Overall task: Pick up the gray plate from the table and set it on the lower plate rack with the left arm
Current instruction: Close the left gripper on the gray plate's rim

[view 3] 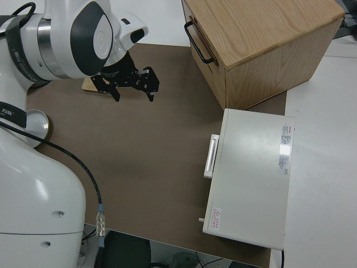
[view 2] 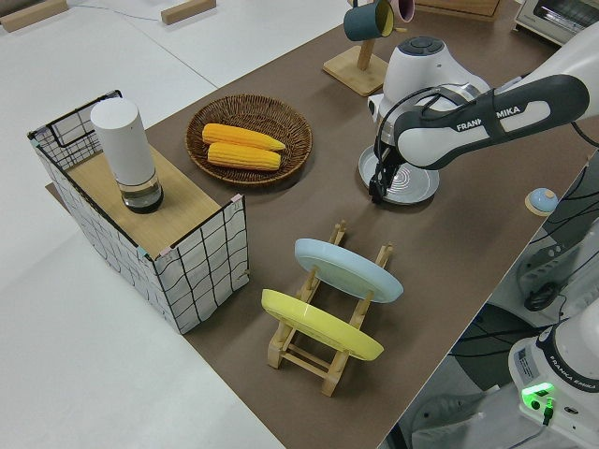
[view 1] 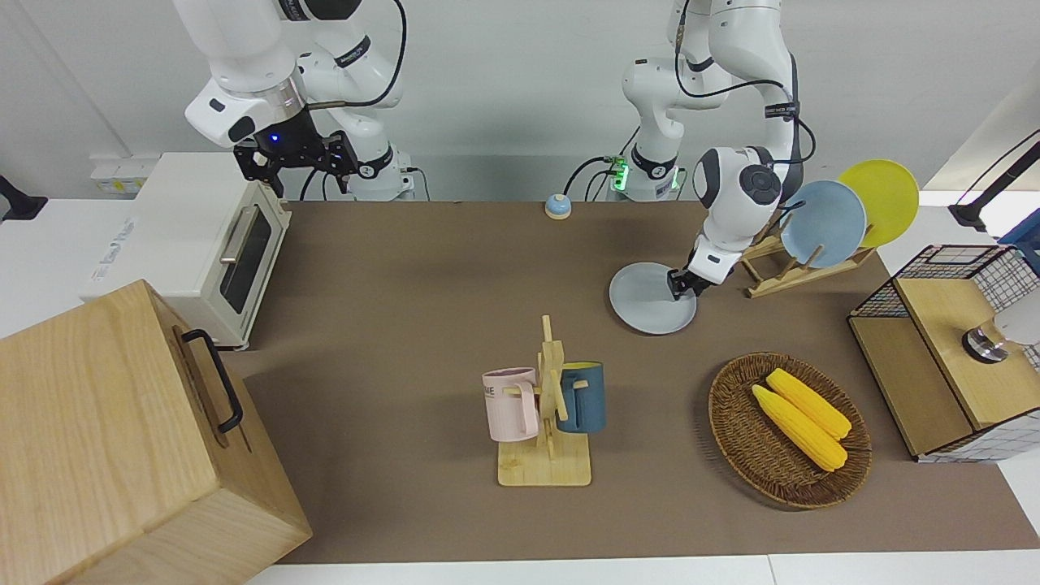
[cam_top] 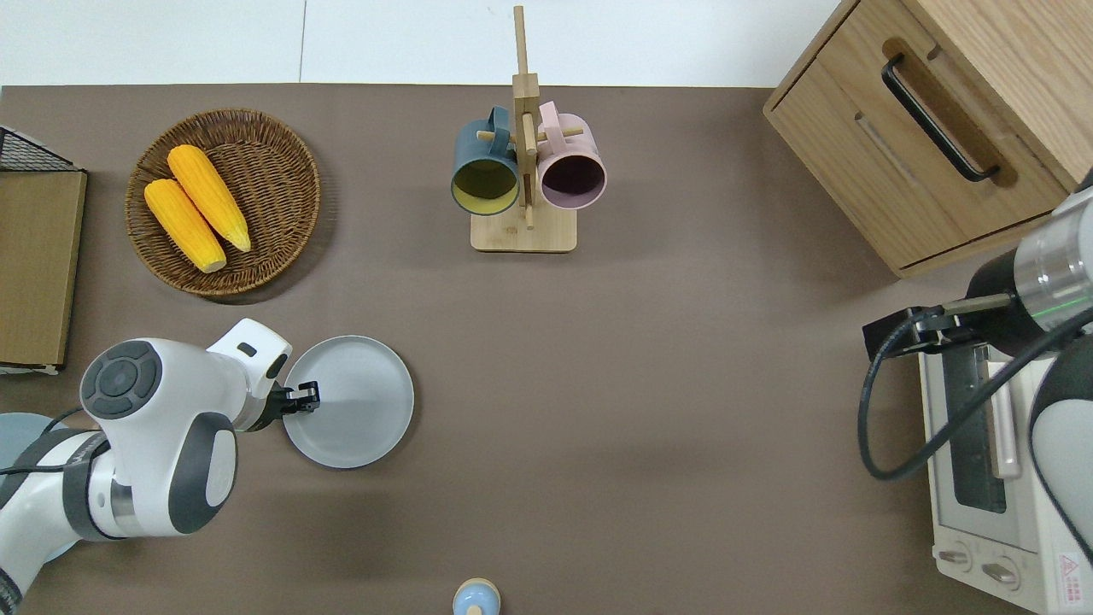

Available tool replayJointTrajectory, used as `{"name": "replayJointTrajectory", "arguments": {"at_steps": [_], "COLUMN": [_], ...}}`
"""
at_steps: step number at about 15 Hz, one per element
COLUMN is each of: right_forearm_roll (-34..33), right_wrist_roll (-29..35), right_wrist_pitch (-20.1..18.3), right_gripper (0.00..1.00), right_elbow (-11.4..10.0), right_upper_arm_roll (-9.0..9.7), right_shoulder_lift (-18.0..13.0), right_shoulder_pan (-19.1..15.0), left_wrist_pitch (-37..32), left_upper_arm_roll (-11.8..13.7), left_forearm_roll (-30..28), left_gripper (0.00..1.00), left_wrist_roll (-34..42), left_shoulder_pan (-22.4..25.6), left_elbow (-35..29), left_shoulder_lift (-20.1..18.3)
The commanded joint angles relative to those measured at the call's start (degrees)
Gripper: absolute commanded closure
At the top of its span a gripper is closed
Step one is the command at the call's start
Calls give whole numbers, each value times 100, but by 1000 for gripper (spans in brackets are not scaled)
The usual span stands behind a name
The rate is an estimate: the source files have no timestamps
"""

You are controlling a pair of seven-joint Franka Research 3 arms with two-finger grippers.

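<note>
While the front view has our left gripper (view 1: 682, 284) down at the gray plate (view 1: 650, 299) rim, plate flat on the table beside the lower plate rack (view 1: 792, 272), we can't tell if it's clamped; a shallow rim bite could slip on lift. Overhead: one gray plate, two corn cobs (cam_top: 196, 207), two mugs (cam_top: 529, 175). Left side view: rack already holds two plates (view 2: 332, 299), so a crowded slot could cause a clash; right arm parked.

Bare mat (cam_top: 598, 384) lies open at the gray plate's (cam_top: 354, 406) 3 and 6 o'clock overhead — wicker basket (cam_top: 282, 154) crowds 11, the left gripper (cam_top: 301, 398) 9.
</note>
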Motion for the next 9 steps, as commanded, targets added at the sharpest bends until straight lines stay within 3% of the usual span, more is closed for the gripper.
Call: {"name": "replayJointTrajectory", "arguments": {"at_steps": [1, 9], "right_forearm_roll": [-37, -37], "right_wrist_roll": [68, 68], "right_wrist_pitch": [-62, -62], "right_gripper": [17, 17], "right_elbow": [41, 41], "right_upper_arm_roll": [121, 113], "right_shoulder_lift": [-12, -12], "right_shoulder_pan": [-132, -132], "left_wrist_pitch": [136, 83], "left_upper_arm_roll": [38, 38], "left_forearm_roll": [-45, -36], "left_gripper": [1000, 1000], "left_wrist_roll": [-152, -170], "left_shoulder_pan": [-76, -76], "left_elbow": [-99, -81], "left_shoulder_lift": [-9, -27]}}
